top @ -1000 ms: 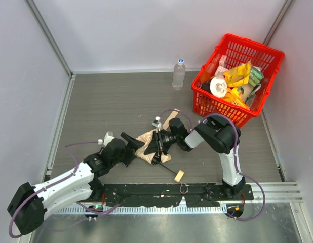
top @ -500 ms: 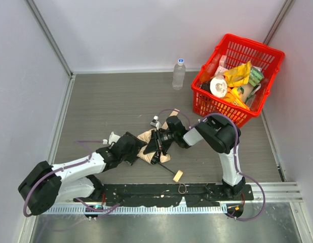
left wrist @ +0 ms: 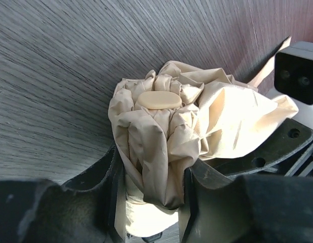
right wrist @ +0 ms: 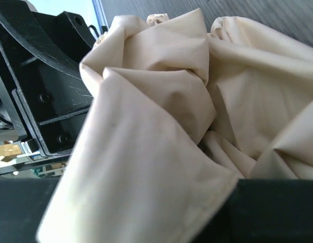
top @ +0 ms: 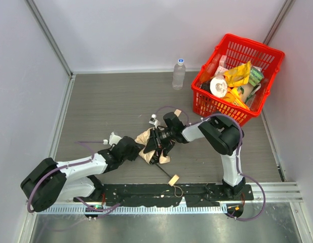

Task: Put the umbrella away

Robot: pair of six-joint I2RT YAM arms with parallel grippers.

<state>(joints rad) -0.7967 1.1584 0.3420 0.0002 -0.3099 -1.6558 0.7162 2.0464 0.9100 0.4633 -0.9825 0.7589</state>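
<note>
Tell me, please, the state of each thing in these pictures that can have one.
umbrella: folded, fabric loose and crumpled, lying on the table.
left gripper: shut on the umbrella's bunched fabric.
right gripper: at the umbrella's fabric; open or shut cannot be told.
water bottle: upright, cap on.
red basket: upright, full.

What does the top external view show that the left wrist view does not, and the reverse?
Top external only: red plastic basket, clear plastic water bottle, thin black metal shaft, small beige handle. Left wrist only: the left gripper's black fingers pressing the pale cream-beige fabric umbrella from both sides. Both: that umbrella, the grey wood-grain table.
</note>
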